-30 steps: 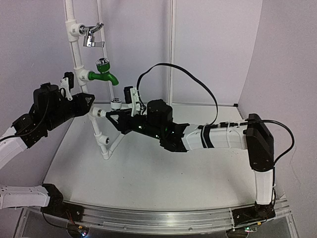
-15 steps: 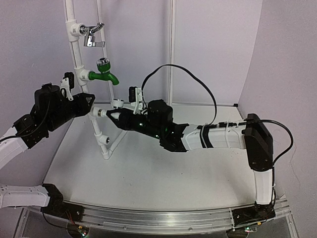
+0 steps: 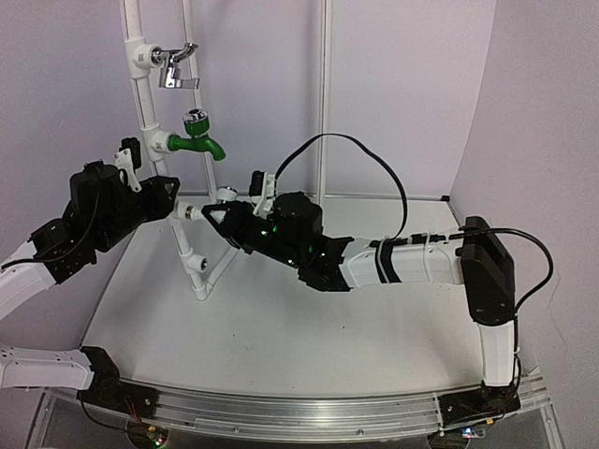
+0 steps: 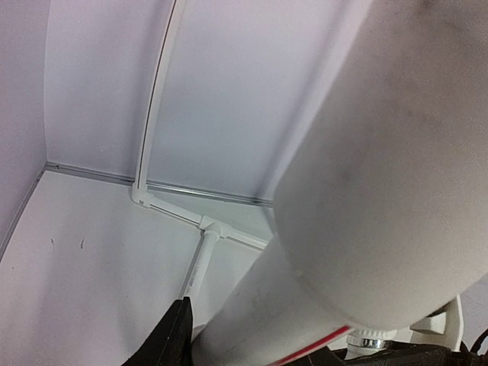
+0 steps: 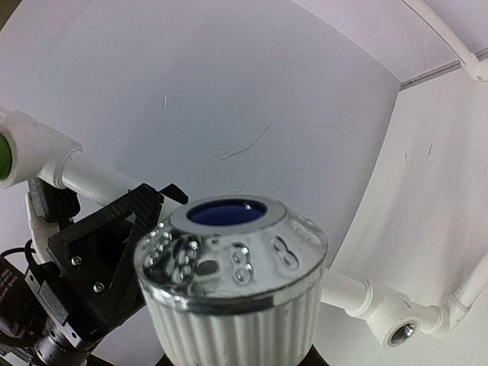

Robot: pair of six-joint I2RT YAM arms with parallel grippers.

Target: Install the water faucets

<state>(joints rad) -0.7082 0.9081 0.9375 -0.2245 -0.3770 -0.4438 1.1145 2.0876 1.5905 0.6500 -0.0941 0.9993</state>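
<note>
No lettering I can read, no labels, brands or numbers legible from any of my three views

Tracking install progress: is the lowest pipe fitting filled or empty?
Empty: the lowest fitting on the pipe shows a bare threaded hole in the right wrist view, and the white faucet sits apart from it.
</note>
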